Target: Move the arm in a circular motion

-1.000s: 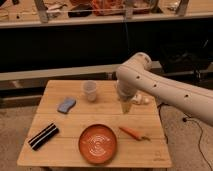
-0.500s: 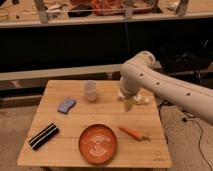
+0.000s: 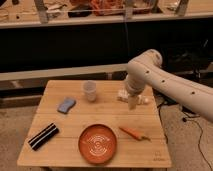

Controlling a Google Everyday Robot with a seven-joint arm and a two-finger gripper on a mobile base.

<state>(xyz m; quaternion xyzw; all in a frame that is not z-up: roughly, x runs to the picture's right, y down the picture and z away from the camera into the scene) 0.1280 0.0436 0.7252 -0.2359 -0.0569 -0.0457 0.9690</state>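
The arm hangs its tool (tip down) over the table

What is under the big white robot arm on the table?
Under the arm, its gripper points down over the wooden table. Small pale things poke out on both sides of it. The gripper covers their middle, so I cannot tell what they are.
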